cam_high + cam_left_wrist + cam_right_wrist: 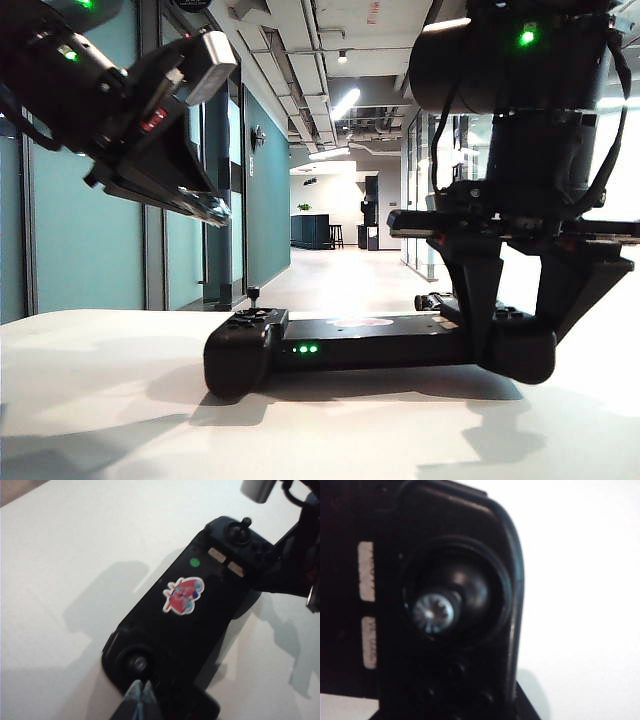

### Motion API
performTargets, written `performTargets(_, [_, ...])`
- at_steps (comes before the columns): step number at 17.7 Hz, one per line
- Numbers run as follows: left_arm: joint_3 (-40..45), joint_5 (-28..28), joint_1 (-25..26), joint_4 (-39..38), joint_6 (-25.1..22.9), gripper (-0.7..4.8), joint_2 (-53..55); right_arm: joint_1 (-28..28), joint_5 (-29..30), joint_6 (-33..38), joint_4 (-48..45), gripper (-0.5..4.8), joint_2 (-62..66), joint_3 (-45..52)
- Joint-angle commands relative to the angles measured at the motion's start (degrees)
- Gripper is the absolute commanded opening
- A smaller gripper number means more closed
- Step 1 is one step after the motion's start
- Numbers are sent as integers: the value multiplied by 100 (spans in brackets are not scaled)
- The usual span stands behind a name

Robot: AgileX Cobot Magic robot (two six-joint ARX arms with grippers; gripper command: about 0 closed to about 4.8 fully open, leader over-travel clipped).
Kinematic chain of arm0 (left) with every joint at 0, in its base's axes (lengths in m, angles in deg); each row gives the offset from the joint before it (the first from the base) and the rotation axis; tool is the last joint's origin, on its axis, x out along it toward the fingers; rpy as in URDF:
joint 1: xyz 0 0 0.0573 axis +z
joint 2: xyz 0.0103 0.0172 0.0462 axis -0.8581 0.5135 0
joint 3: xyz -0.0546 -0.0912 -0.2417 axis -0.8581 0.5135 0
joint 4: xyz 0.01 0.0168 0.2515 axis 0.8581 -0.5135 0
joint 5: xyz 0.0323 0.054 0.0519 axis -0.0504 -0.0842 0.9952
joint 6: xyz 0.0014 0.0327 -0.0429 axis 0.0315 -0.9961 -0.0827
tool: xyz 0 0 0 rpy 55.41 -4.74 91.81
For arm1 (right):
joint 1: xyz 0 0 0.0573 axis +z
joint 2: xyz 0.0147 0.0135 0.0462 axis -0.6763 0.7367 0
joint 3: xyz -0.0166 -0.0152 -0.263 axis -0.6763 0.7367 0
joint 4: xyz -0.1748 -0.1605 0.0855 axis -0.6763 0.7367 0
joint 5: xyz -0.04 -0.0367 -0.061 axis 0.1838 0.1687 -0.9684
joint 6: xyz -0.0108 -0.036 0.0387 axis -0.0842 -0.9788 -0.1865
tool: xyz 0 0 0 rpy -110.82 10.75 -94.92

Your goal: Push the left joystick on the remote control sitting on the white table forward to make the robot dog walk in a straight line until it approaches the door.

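Note:
The black remote control (380, 342) lies on the white table (110, 400), green lights on its front. Its left joystick (253, 296) stands upright at the left end. My left gripper (213, 210) hangs shut above and to the left of that stick, touching nothing. In the left wrist view its closed fingertips (140, 689) sit just short of the left joystick (138, 663). My right gripper (515, 345) is shut on the remote's right handle, where the twin stick (434, 611) shows. A small dark shape (432, 300) on the corridor floor may be the robot dog.
A long corridor with teal walls and glass doors (225, 200) runs away behind the table. A red sticker (182, 595) and a green dot (194, 563) mark the remote's middle bar. The table's far edge (120, 312) is well behind the remote.

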Motion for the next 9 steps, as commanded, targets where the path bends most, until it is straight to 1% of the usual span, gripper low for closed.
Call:
performTargets(1, [-22, -57, -105, 240, -20, -6, 136, 11, 201, 46, -142, 53, 52, -44])
performTargets(4, [-22, -48, -186, 389, -79, -6, 264, 9, 221, 186, -129, 53, 90, -46])
performTargets(6, [-22, -48, -186, 398, -302, -6, 330, 4, 221, 199, -131, 53, 107, -46])
performTargets(9, [-20, -66, -186, 407, -319, -6, 468, 4, 221, 337, -107, 53, 107, -46])
